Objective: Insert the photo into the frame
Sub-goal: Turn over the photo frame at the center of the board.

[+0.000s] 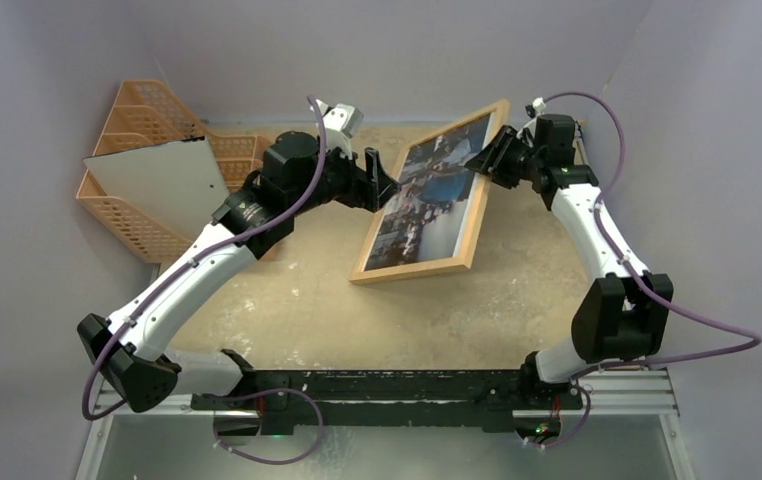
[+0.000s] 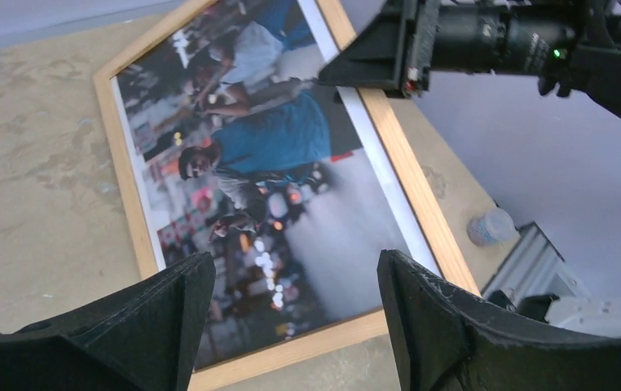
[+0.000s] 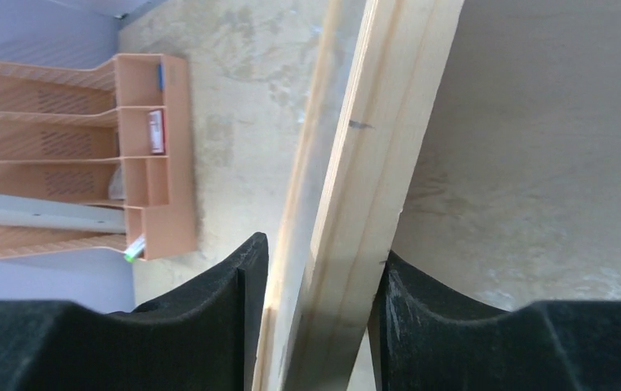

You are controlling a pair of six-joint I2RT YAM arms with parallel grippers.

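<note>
The right pincer (image 3: 319, 326) is clamped on the frame (image 3: 364, 163). Its two matte black jaws press against either face of one long side, a strip of pale, straight-grained wood that runs up and away between them. That side is raised, so the frame stands tilted, with its opposite long side lower, down by the left pincer (image 1: 382, 190).

The photo (image 2: 266, 163) sits inside the frame. It is a glossy street scene with a man in a blue shirt at its middle and a white margin along the wood. From the left pincer it lies straight ahead and below, showing between the jaws. The left pincer is spread wide and grips nothing; whether its tips touch the frame's edge I cannot tell.

The table (image 1: 357, 320) under both is sandy, mottled and rough-looking. Off to the left of the left pincer stands an orange plastic organizer (image 1: 147, 115) with perforated, slanted trays, and a flat, pale grey sheet (image 1: 162, 180) leans across it.
</note>
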